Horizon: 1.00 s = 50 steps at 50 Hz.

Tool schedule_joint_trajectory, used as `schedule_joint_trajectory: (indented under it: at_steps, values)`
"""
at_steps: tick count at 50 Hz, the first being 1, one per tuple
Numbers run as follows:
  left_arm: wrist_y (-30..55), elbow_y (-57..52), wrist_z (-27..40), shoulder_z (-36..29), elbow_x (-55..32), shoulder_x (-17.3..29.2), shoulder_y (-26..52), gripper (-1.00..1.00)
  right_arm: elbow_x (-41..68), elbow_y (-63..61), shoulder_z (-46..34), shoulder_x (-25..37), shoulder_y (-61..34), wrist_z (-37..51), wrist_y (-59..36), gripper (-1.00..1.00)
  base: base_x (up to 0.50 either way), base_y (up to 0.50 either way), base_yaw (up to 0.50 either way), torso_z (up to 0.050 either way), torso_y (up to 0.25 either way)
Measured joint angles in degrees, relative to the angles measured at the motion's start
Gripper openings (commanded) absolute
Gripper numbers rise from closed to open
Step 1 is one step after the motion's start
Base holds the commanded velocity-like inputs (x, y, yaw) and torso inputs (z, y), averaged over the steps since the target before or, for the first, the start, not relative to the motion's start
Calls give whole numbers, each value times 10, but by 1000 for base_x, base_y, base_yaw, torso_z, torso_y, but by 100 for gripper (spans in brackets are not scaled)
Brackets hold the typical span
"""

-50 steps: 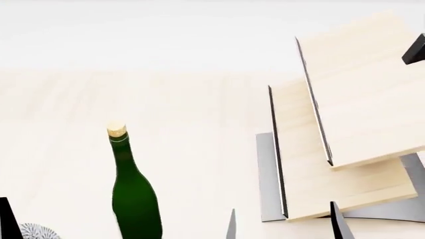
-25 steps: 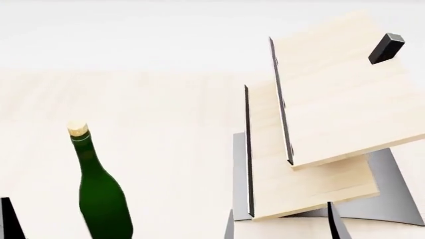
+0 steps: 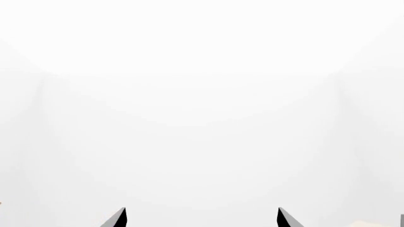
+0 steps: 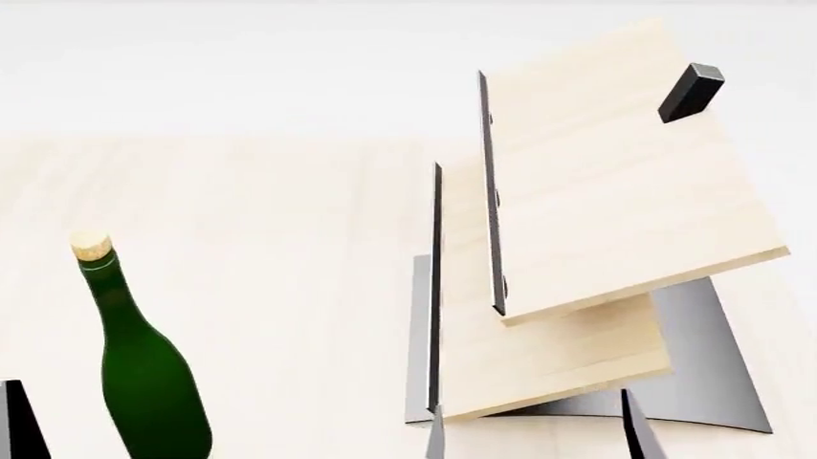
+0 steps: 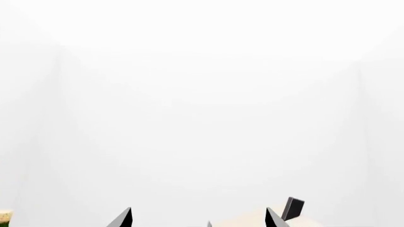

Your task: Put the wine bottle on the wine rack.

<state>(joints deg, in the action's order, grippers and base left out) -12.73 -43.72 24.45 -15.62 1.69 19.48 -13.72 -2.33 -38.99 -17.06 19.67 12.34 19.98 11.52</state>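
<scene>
The wine bottle (image 4: 147, 382), dark green with a tan cork (image 4: 90, 246), stands upright on the light wood table (image 4: 281, 239) at the head view's lower left. The wine rack (image 4: 613, 172) fills the right side: two slanted pale boards with black edge strips, a black block (image 4: 690, 93) and a curved grey base (image 4: 715, 373). My right gripper (image 4: 537, 440) is open just in front of the rack's near edge, holding nothing. One finger of my left gripper (image 4: 19, 421) shows left of the bottle. The left wrist view shows that gripper (image 3: 202, 218) open and empty.
A plain white wall (image 4: 255, 67) rises behind the table's far edge. In the right wrist view the right gripper (image 5: 198, 218) faces that wall, with the rack's black block (image 5: 294, 208) and a strip of board (image 5: 252, 220) just beyond one fingertip.
In the head view the bottle and rack have slid left, so more of the rack's right side and its black block now show. Both grippers keep their places at the bottom edge.
</scene>
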Motion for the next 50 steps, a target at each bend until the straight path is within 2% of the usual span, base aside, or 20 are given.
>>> schedule_joint_trajectory:
  at_steps: [18,26,39,50]
  values:
    - [-1,1,4,-4,2,3,0,100,-3,10,-15,-6,-16,-2,-22,100,0,0,0,0,0]
    - [0,2,5,-6,2,4,1,100,5,1,-25,-19,-51,-8,-68,100,0,0,0,0,0]
    - [1,4,7,-7,1,6,4,100,55,-11,-35,-49,-200,-51,-239,100,0,0,0,0,0]
    - [1,5,9,-7,-1,9,6,100,122,34,-44,-71,-348,-113,-367,100,0,0,0,0,0]
